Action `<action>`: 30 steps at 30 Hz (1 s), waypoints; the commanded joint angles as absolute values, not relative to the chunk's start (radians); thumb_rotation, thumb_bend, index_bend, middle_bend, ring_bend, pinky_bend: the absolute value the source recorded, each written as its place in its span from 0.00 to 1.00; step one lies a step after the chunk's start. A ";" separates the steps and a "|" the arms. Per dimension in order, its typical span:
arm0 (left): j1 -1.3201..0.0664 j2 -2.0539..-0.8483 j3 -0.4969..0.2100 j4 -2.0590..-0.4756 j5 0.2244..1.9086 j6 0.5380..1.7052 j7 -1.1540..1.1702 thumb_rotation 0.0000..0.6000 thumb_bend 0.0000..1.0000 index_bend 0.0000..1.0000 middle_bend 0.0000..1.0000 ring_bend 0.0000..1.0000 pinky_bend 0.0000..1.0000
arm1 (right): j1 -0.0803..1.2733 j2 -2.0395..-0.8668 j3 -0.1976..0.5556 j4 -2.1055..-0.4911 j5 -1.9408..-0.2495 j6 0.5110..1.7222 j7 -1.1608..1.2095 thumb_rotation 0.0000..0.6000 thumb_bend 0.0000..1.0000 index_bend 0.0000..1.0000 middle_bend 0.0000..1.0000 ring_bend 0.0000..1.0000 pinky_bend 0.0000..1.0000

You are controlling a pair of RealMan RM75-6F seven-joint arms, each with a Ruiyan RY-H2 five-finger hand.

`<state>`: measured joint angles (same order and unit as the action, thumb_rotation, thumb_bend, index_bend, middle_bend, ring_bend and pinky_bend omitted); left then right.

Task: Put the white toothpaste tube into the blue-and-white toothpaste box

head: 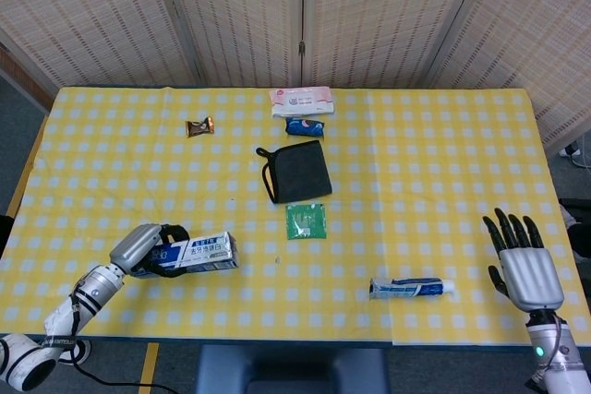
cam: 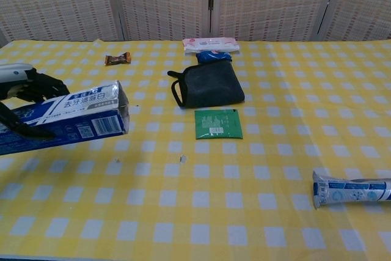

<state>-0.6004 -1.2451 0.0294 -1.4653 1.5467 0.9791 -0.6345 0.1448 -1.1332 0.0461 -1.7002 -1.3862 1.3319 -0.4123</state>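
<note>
My left hand grips the blue-and-white toothpaste box at the front left, lifted off the table, its free end pointing right. The white toothpaste tube lies flat near the front right edge, its length running left to right. My right hand hovers at the right edge of the table, to the right of the tube, fingers spread and holding nothing. It does not show in the chest view.
On the yellow checked table a black pouch lies mid-table with a green sachet in front of it. Further back are a pink wipes pack, a blue packet and a brown candy.
</note>
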 commanded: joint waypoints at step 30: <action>-0.549 -1.191 0.041 -1.563 1.581 1.069 -0.588 1.00 0.22 0.54 0.49 0.43 0.52 | 0.358 -1.116 -0.049 -1.768 -1.426 0.888 -0.103 1.00 0.43 0.29 0.24 0.21 0.23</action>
